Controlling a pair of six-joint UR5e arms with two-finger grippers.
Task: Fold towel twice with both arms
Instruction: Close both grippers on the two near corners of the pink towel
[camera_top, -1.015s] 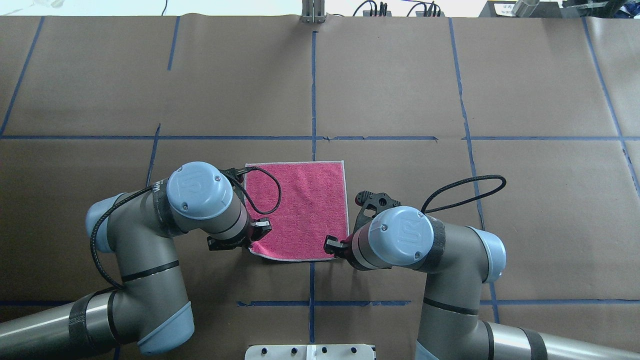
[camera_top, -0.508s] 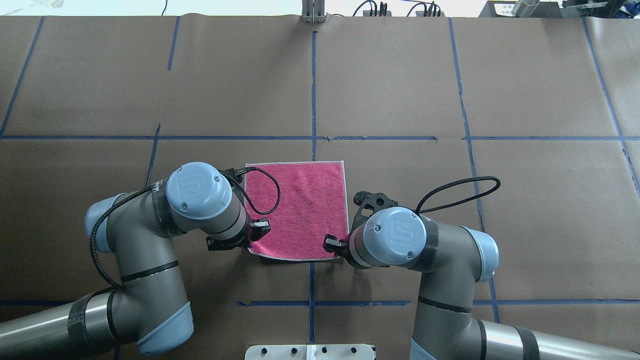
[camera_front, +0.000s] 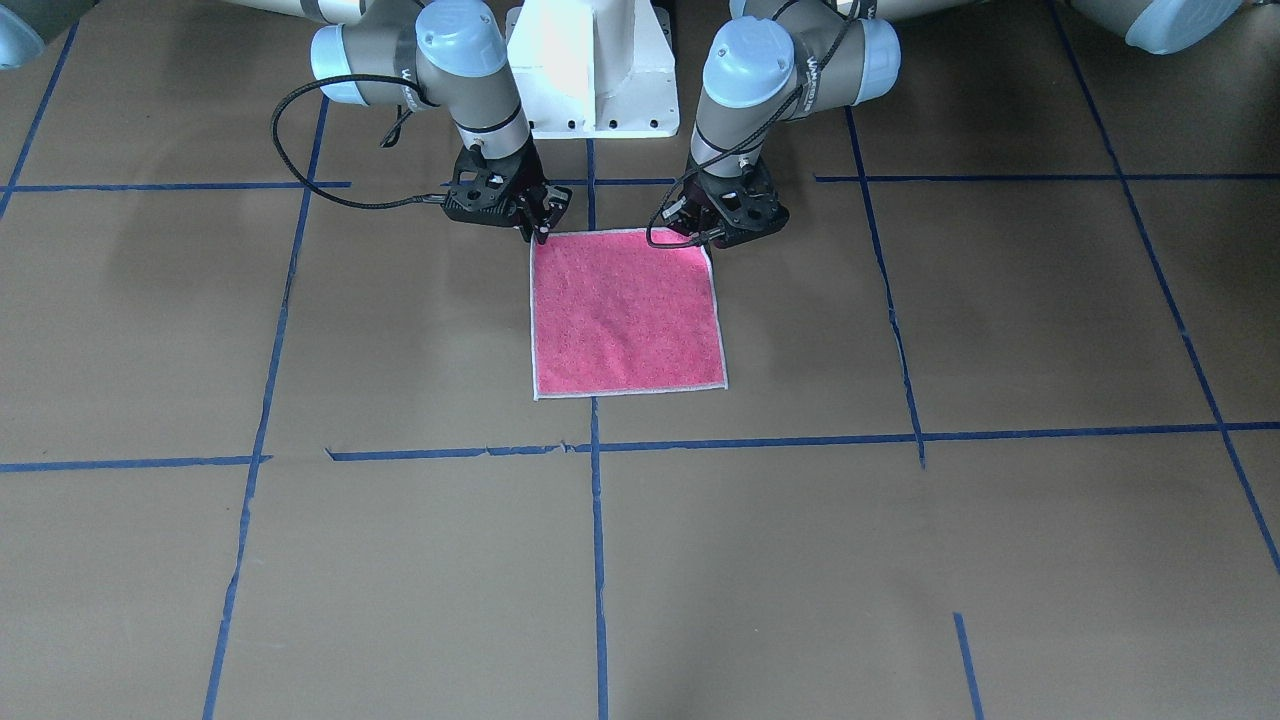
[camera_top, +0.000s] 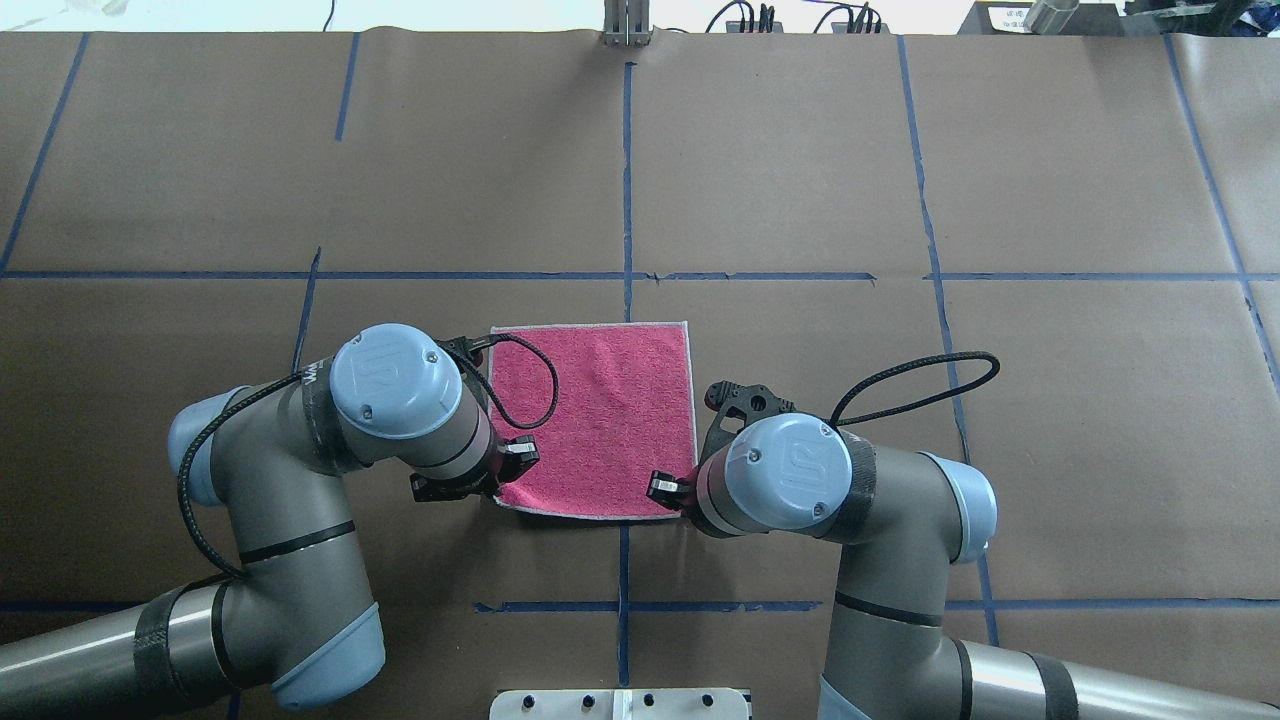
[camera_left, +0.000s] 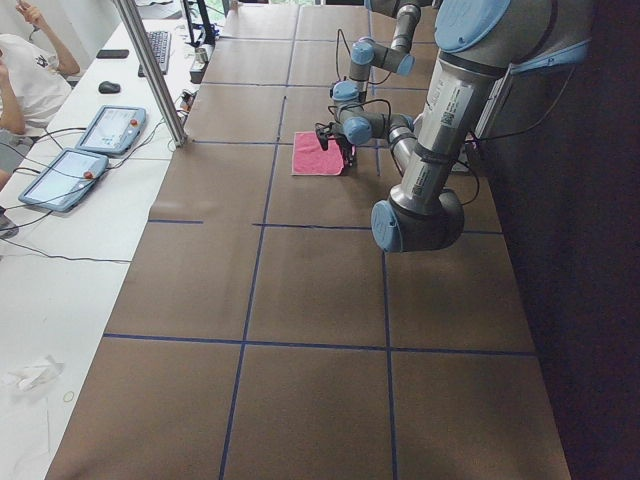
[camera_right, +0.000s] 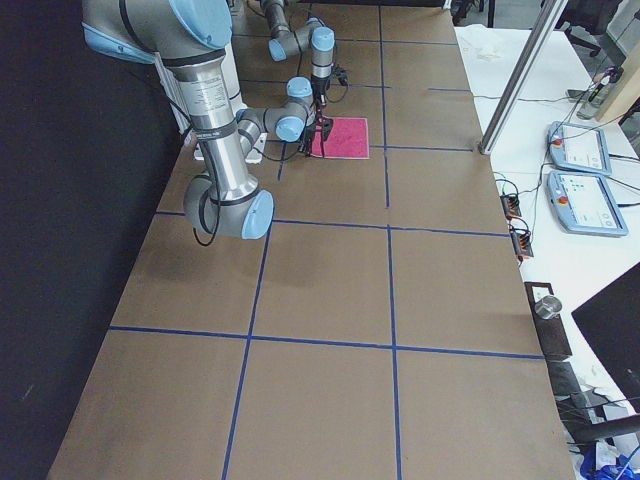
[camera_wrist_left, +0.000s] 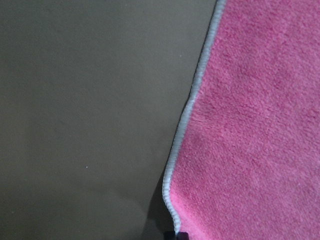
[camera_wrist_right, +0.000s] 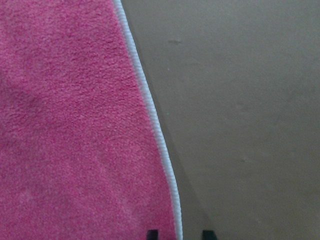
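The left claw (camera_top: 497, 478) pinches and the right claw (camera_top: 675, 490) is closing on the pink towel's (camera_top: 598, 412) lower corners (frame bottom); lift evenly, keeping the edge taut.

Even, bright overhead light; soft shadows; sharp exteriors; slightly soft wrist close-ups

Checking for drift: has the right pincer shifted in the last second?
Yes, slightly: the right pincer crept leftward and toward the robot along the towel, relative to the blue tape line.
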